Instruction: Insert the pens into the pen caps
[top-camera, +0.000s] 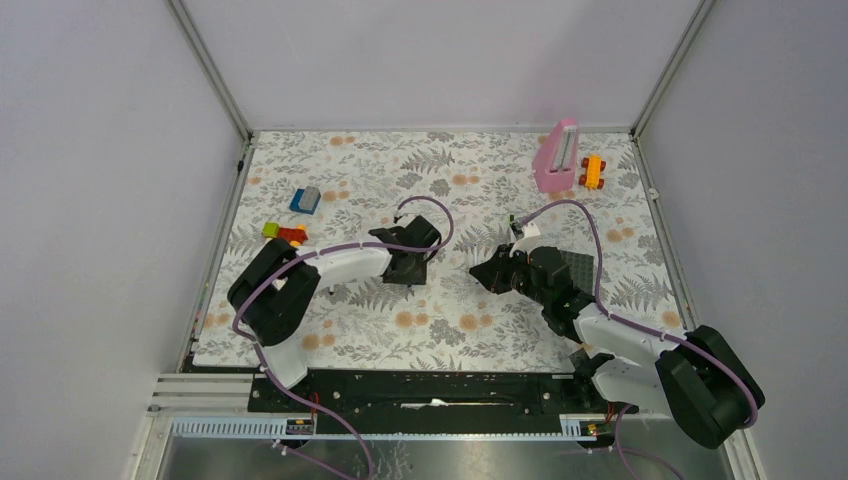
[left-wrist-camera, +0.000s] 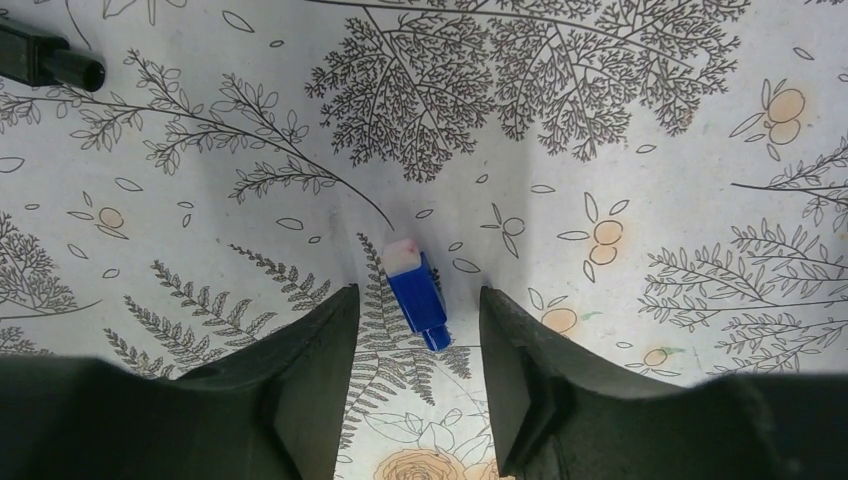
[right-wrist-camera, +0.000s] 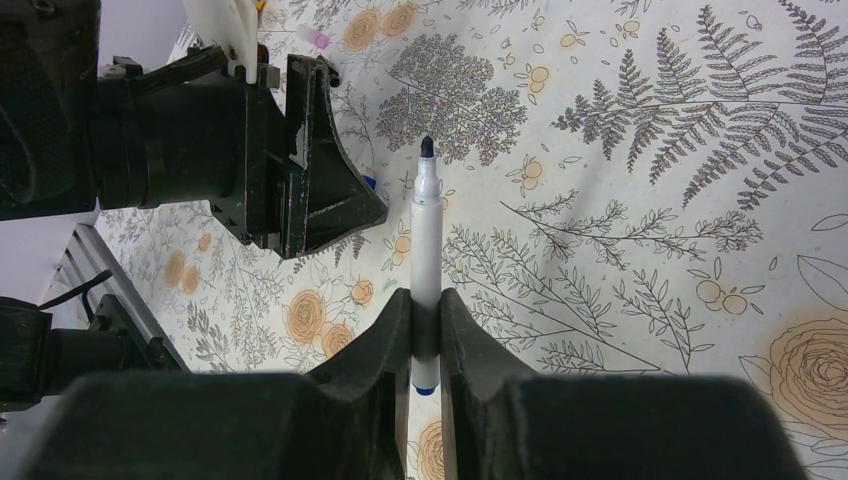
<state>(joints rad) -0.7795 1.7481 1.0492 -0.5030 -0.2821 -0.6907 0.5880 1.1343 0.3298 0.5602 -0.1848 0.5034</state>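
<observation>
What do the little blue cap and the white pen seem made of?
The blue cap looks like hard moulded plastic: even colour, crisp edges. The pen, pinched in the right end effector, seems smooth white plastic with a soft sheen; its dark tip may be felt, too small to tell.

Black-and-white arms (top-camera: 340, 264) carry looping purple cables (top-camera: 446, 222).

Clamped between the right gripper's (right-wrist-camera: 427, 305) fingers: white-barrelled pen (right-wrist-camera: 427, 225), dark tip pointed away, blue rear end. Lay flat on the floral cloth (left-wrist-camera: 650, 120), untouched between the parted left gripper (left-wrist-camera: 418, 300): blue cap (left-wrist-camera: 412, 285), pale far end.
</observation>
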